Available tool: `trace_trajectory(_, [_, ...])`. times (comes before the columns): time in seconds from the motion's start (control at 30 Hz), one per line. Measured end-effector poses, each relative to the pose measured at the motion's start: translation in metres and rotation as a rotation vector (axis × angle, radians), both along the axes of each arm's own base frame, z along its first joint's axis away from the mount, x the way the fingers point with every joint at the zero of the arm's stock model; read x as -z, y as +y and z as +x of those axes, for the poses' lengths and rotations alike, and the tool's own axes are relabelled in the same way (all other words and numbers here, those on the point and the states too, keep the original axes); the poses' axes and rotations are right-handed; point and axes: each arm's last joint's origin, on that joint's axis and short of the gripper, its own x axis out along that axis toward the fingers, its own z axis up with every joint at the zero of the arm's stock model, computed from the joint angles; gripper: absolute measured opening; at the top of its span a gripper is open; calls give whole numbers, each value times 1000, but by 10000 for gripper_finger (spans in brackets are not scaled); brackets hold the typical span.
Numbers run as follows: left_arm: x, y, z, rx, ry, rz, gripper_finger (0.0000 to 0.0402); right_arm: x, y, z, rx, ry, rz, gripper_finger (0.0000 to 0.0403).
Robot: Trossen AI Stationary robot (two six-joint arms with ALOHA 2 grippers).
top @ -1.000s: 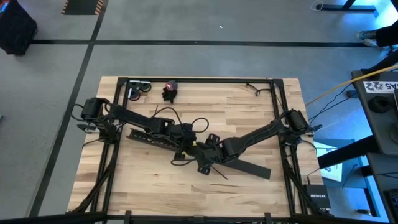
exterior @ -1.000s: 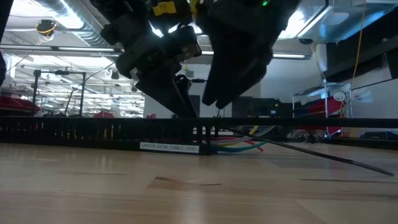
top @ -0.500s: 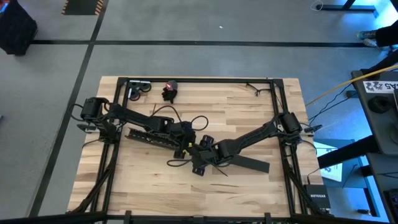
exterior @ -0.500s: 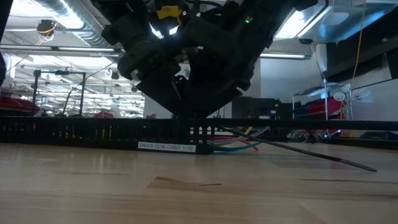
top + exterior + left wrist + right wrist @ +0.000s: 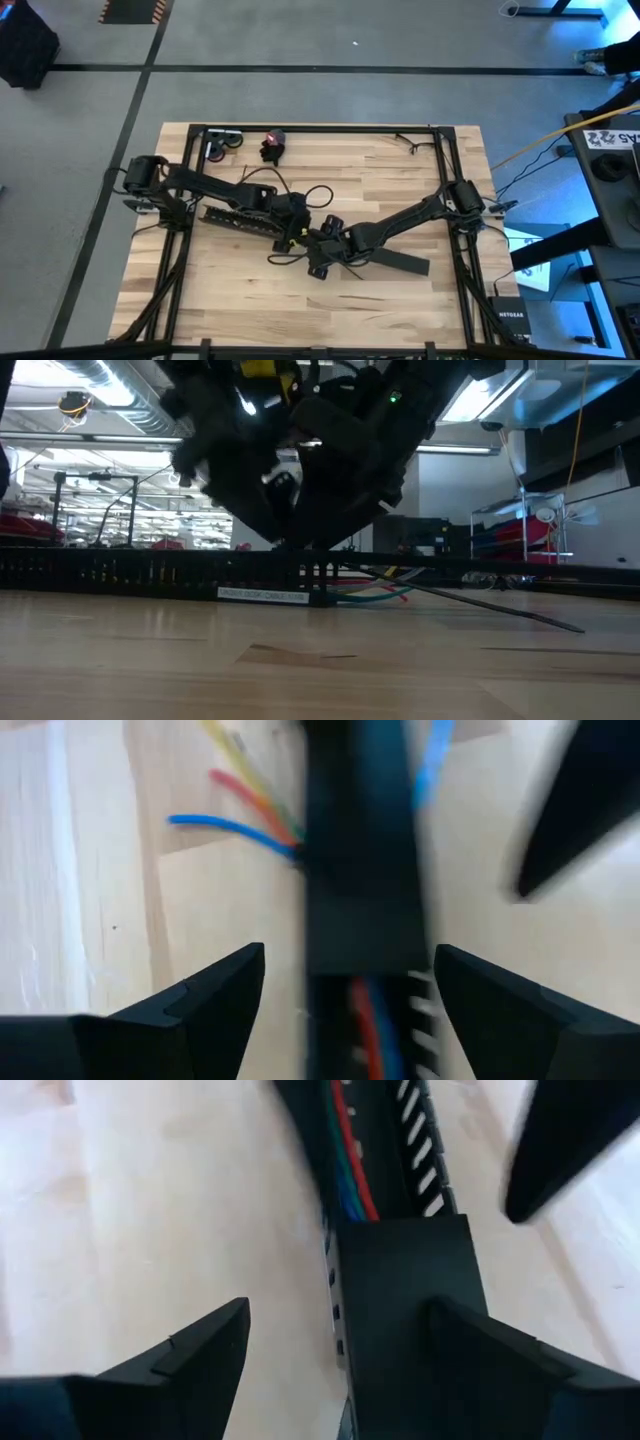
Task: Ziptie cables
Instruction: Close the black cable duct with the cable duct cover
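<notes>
A long black slotted bar (image 5: 250, 220) lies slantwise across the table's middle. The cables, thin red, green and blue wires (image 5: 350, 1170), run inside its channel. Their blue, red and yellow ends (image 5: 240, 810) fan out onto the wood beside the bar, and they also show in the low view (image 5: 375, 592). My left gripper (image 5: 293, 233) is open, with one finger on each side of the bar (image 5: 360, 900). My right gripper (image 5: 318, 255) is also open. It stands close beside the left one, over the bar's solid black part (image 5: 400, 1290). A thin dark zip-tie strip (image 5: 490, 608) rests on the table. My left gripper comes at the bar from above, one finger on each side; I cannot tell whether either finger touches it. My right gripper also straddles the bar from above. One finger (image 5: 480, 1360) overlaps the bar's side wall, and I cannot tell whether it touches.
A red and black object (image 5: 272, 145) and a small metal part (image 5: 222, 145) lie near the far left corner. A small dark piece (image 5: 410, 143) lies near the far right. Black frame rails (image 5: 445, 170) run along the table's sides. Bare wood (image 5: 300, 310) fills the near half.
My right gripper has moved toward the table's left, closing in beside the left gripper over the bar. The bar has slid a little toward the table's left, its right end drawing in. The zip-tie strip has shifted with it.
</notes>
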Motion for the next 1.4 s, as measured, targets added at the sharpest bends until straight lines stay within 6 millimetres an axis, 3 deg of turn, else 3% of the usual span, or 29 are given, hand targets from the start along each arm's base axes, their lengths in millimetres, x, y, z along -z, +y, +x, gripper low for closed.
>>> trace_trajectory(0.13, [-25, 4, -12, 8, -30, 5, 288, 0, -1, 0, 6, 1, -5, 305])
trace_trajectory(0.23, [-31, 5, -24, 8, -21, 10, 288, 0, -1, 0, 6, 2, -11, 305])
trace_trajectory(0.37, [-15, 5, -36, -10, 2, -12, 288, 0, -1, 0, 5, 2, -12, 305])
trace_trajectory(0.47, [10, 6, -45, -33, 31, -39, 288, 0, -1, 0, 2, 3, -12, 305])
trace_trajectory(0.6, [26, 7, -51, -58, -30, -33, 288, 0, 0, 0, -1, 5, -8, 305])
trace_trajectory(1.07, [46, 8, -61, -108, -207, -97, 286, -6, 1, 4, -12, -8, -2, 305])
trace_trajectory(1.4, [52, 7, -58, -88, -216, -125, 237, -29, -5, 7, -17, 47, -36, 305])
